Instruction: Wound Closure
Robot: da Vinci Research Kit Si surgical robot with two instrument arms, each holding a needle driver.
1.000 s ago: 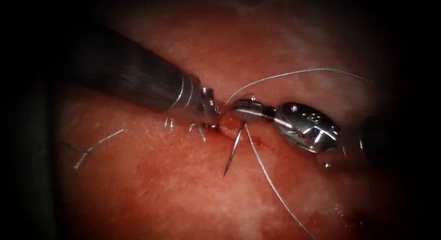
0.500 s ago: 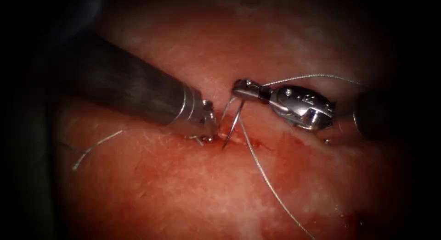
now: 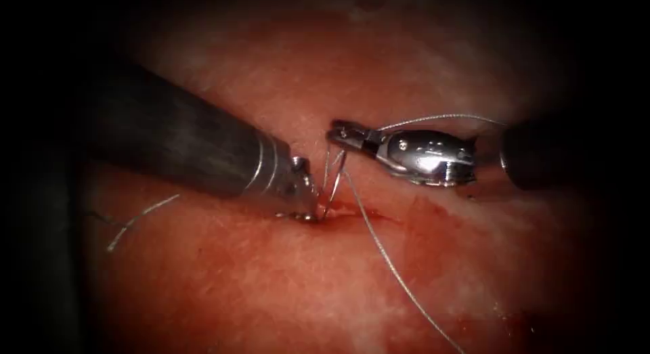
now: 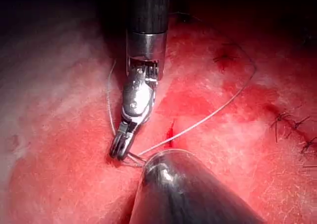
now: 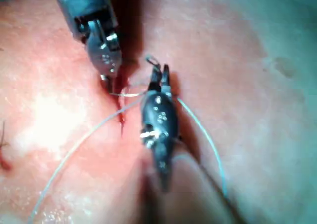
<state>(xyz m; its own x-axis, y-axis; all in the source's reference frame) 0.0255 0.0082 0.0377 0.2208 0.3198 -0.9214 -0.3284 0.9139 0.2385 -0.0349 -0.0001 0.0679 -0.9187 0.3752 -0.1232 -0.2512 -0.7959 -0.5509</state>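
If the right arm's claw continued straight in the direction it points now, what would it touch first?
Probably the left arm's claw, which rests on the tissue at the cut. The right arm's claw, holding the needle, points toward it; depth is unclear.

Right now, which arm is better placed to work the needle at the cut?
Probably the right: the right claw is shut on the needle near its thread end, point down at the cut. The left claw rests on the tissue beside it.

Tissue [image 3: 284,273] carries thread [image 3: 393,262]; a cut end [image 3: 139,218] lies leftward
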